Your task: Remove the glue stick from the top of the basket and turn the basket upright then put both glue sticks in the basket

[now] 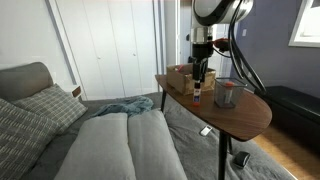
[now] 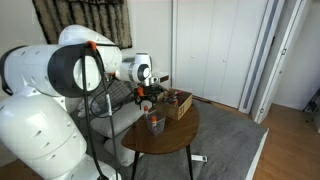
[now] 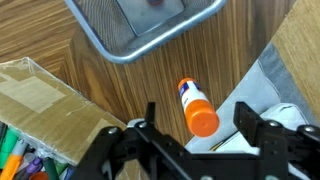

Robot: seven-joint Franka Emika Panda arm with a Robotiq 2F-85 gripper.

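Observation:
The grey wire-mesh basket (image 3: 140,30) stands on the round wooden table (image 3: 90,60) with its open top up. It also shows in both exterior views (image 1: 227,94) (image 2: 155,122), with something red inside it. One glue stick (image 3: 195,108), orange with a white label, stands on the table with its cap toward the wrist camera; it also shows in an exterior view (image 1: 197,98). My gripper (image 3: 197,128) is open right above this stick, one finger on each side and not touching it. The gripper also shows in both exterior views (image 1: 201,78) (image 2: 147,98).
A brown cardboard box (image 3: 45,110) with pens in it stands close beside the gripper, also seen in both exterior views (image 1: 180,78) (image 2: 178,103). The table edge (image 3: 250,75) is near the stick, with floor below. A grey sofa (image 1: 100,140) sits beside the table.

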